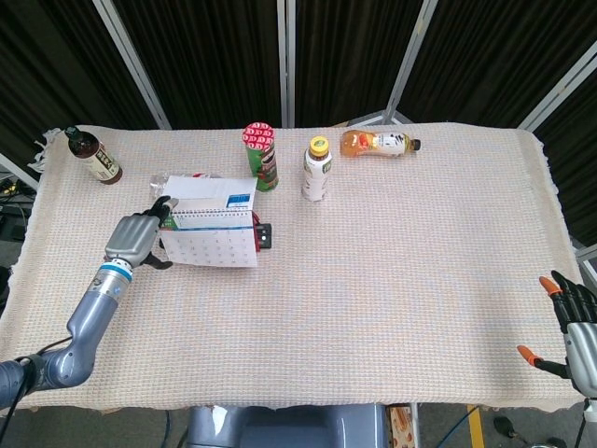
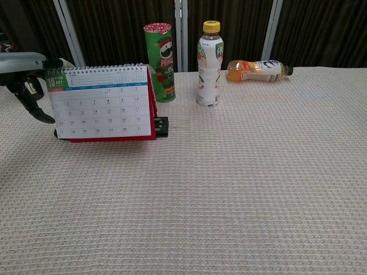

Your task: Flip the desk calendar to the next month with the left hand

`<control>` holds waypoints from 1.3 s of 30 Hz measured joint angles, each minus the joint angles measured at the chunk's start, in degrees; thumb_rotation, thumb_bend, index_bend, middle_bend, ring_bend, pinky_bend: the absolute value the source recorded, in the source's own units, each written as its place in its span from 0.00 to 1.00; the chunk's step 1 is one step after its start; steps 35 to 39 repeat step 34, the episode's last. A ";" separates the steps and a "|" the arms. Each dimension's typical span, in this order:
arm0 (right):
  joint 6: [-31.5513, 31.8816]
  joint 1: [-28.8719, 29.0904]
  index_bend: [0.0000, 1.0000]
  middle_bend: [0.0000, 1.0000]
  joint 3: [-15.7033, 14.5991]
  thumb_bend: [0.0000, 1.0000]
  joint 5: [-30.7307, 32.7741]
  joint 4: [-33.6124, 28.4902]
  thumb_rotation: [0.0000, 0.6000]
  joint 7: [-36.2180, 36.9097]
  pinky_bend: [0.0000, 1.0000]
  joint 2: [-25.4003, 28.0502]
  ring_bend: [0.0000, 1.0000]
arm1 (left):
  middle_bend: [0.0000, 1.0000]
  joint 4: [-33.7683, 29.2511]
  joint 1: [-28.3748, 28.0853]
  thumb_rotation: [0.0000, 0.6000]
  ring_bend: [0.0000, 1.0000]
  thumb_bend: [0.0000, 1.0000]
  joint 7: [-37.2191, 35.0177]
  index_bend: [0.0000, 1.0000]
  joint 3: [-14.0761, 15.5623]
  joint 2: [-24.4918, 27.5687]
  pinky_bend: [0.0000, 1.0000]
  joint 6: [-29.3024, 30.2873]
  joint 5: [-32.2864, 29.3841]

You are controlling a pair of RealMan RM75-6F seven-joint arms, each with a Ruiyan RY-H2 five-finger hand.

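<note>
Here my left hand (image 1: 135, 238) sits at the calendar's left edge, fingers curled against the top corner of the desk calendar (image 1: 210, 235), though I cannot tell if they actually pinch a sheet. The calendar stands upright on its red base at roughly ten o'clock on the table (image 1: 392, 280), a page lying over the back, which I judge means the flip is nearly done. My right hand (image 1: 576, 329) idles at four o'clock, fingers apart, holding nothing. The table wears a woven beige cloth; dark curtains close the room behind.
</note>
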 measured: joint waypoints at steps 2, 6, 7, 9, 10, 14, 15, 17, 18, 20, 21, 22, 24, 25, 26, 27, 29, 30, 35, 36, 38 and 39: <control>0.03 0.00 0.00 0.00 0.00 0.00 -0.03 0.00 1.00 0.00 0.00 0.01 0.00 | 0.00 -0.07 -0.07 1.00 0.22 0.00 -0.54 0.00 0.00 0.13 0.27 -0.22 -0.07; 0.06 -0.02 0.00 0.00 0.04 0.00 0.04 0.05 1.00 0.09 0.00 -0.03 0.00 | 0.00 0.00 0.11 1.00 0.19 0.00 -1.56 0.00 -0.19 0.00 0.21 0.96 1.07; 0.00 0.00 0.00 0.00 0.00 0.00 0.00 0.10 1.00 0.11 0.00 -0.06 0.00 | 0.00 0.00 0.33 1.00 0.16 0.00 -2.04 0.00 -0.36 -0.12 0.18 1.76 1.80; -0.01 0.02 0.00 0.00 -0.02 0.00 -0.04 0.19 1.00 0.03 0.00 -0.13 0.00 | 0.00 0.08 1.07 1.00 0.09 0.00 -3.66 0.00 -0.70 -0.46 0.13 4.38 4.46; -0.01 0.02 0.00 0.00 -0.02 0.00 -0.07 0.21 1.00 0.02 0.00 -0.16 0.00 | 0.00 0.12 1.47 1.00 0.07 0.00 -4.46 0.00 -0.82 -0.60 0.11 5.73 5.91; 0.01 0.02 0.00 0.00 0.01 0.00 -0.01 0.31 1.00 0.08 0.00 -0.17 0.00 | 0.00 -0.20 3.78 1.00 0.01 0.00 -7.52 0.00 -0.89 -0.80 0.07 12.11 13.17; 0.01 0.02 0.00 0.00 0.03 0.00 0.02 0.34 1.00 0.09 0.00 -0.16 0.00 | 0.00 -0.51 4.67 1.00 0.00 0.00 -8.22 0.00 -0.74 -0.73 0.06 13.94 15.24; 0.01 0.01 0.00 0.00 0.10 0.00 0.19 0.40 1.00 0.12 0.00 -0.14 0.00 | 0.00 -1.29 6.11 1.00 0.00 0.00 -8.75 0.00 -0.25 -0.46 0.04 16.49 17.77; -0.02 0.01 0.00 0.00 0.16 0.00 0.33 0.43 1.00 0.15 0.00 -0.11 0.00 | 0.00 -2.16 7.29 1.00 0.00 0.00 -8.76 0.00 0.40 -0.19 0.03 18.38 18.98; 0.05 -0.02 0.00 0.00 0.22 0.00 0.39 0.43 1.00 0.09 0.00 -0.03 0.00 | 0.00 -3.77 9.49 1.00 0.00 0.00 -8.54 0.00 1.88 0.27 0.03 21.55 20.74; 0.07 -0.03 0.00 0.00 0.22 0.00 0.39 0.40 1.00 0.00 0.00 -0.03 0.00 | 0.00 -4.87 11.31 1.00 0.00 0.00 -8.23 0.00 3.25 0.59 0.02 23.77 22.29; 0.06 -0.01 0.00 0.00 0.23 0.00 0.38 0.34 1.00 -0.17 0.00 -0.06 0.00 | 0.00 -5.62 12.79 1.00 0.00 0.00 -7.91 0.00 4.43 0.83 0.02 25.42 23.51; 0.04 0.00 0.00 0.00 0.23 0.00 0.38 0.22 1.00 -0.47 0.00 -0.11 0.00 | 0.00 -7.06 16.33 1.00 0.00 0.00 -6.84 0.00 7.41 1.32 0.01 29.09 26.35; 0.01 0.02 0.00 0.00 0.23 0.00 0.38 0.13 1.00 -0.69 0.00 -0.14 0.00 | 0.00 -7.52 17.78 1.00 0.00 0.00 -6.37 0.00 8.68 1.48 0.00 30.53 27.61; -0.01 0.03 0.00 0.00 0.24 0.00 0.38 0.06 1.00 -0.87 0.00 -0.17 0.00 | 0.00 -7.87 19.15 1.00 0.00 0.00 -5.94 0.00 9.86 1.60 0.00 31.89 28.82; -0.01 0.05 0.00 0.00 0.25 0.00 0.37 -0.03 1.00 -1.12 0.00 -0.23 0.00 | 0.00 -8.16 20.87 1.00 0.00 0.00 -5.43 0.00 11.22 1.70 0.00 33.60 30.28; 0.06 0.05 0.00 0.00 0.28 0.00 0.37 -0.15 1.00 -1.47 0.00 -0.31 0.00 | 0.00 -8.20 23.27 1.00 0.00 0.00 -4.99 0.00 12.62 1.67 0.00 36.05 31.88; 0.17 0.04 0.00 0.00 0.33 0.00 0.37 -0.20 1.00 -1.56 0.00 -0.33 0.00 | 0.00 -7.96 24.76 1.00 0.00 0.00 -4.89 0.00 13.16 1.49 0.00 37.66 32.55; 0.45 -0.01 0.00 0.00 0.51 0.00 0.39 -0.13 1.00 -1.65 0.00 -0.29 0.00 | 0.00 -6.51 28.76 1.00 0.00 0.00 -5.10 0.00 14.71 1.13 0.00 41.04 34.85; 0.45 -0.01 0.00 0.00 0.51 0.00 0.39 -0.13 1.00 -1.65 0.00 -0.29 0.00 | 0.00 -6.51 28.76 1.00 0.00 0.00 -5.10 0.00 14.71 1.13 0.00 41.04 34.85; 0.45 -0.01 0.00 0.00 0.51 0.00 0.39 -0.13 1.00 -1.65 0.00 -0.29 0.00 | 0.00 -6.51 28.76 1.00 0.00 0.00 -5.10 0.00 14.71 1.13 0.00 41.04 34.85; 0.45 -0.01 0.00 0.00 0.51 0.00 0.39 -0.13 1.00 -1.65 0.00 -0.29 0.00 | 0.00 -6.51 28.76 1.00 0.00 0.00 -5.10 0.00 14.71 1.13 0.00 41.04 34.85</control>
